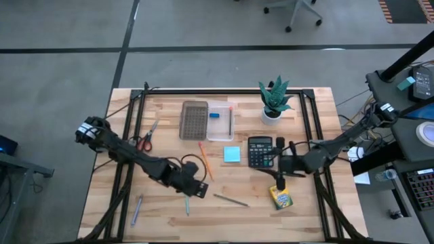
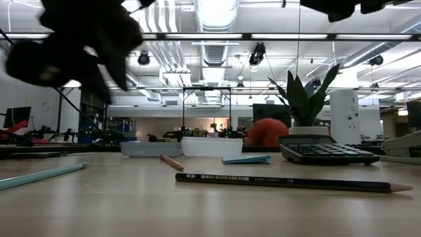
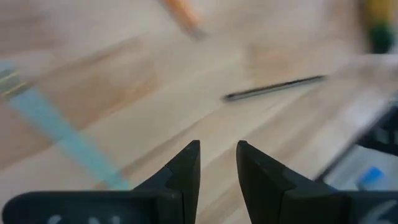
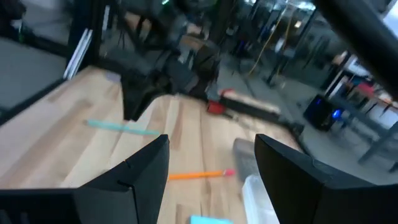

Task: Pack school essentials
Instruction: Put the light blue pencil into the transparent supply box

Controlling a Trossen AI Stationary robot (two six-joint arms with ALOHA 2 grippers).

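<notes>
My left gripper [image 1: 201,190] [image 3: 217,163] hovers low over the table's near middle, its fingers a narrow gap apart and holding nothing. A grey pencil [image 1: 230,200] [image 3: 273,87] lies just beyond it, and a teal pencil [image 1: 187,204] [image 3: 62,137] lies beside it. My right gripper [image 1: 278,163] [image 4: 211,158] is open, raised near the calculator and the yellow-green crayon box [image 1: 280,196]. An orange pencil [image 1: 205,159], light-blue sticky pad [image 1: 232,154], red-handled scissors [image 1: 144,139] and blue pen [image 1: 136,209] lie flat on the wood. A blue eraser [image 1: 214,115] sits in a clear case [image 1: 220,120].
A dark brown tray [image 1: 194,118] lies left of the clear case. A potted plant [image 1: 273,100] stands at the far right, with a calculator [image 1: 260,150] nearer. Black frame rails [image 1: 132,122] run along the table's left and right sides. Bare wood shows at the near edge.
</notes>
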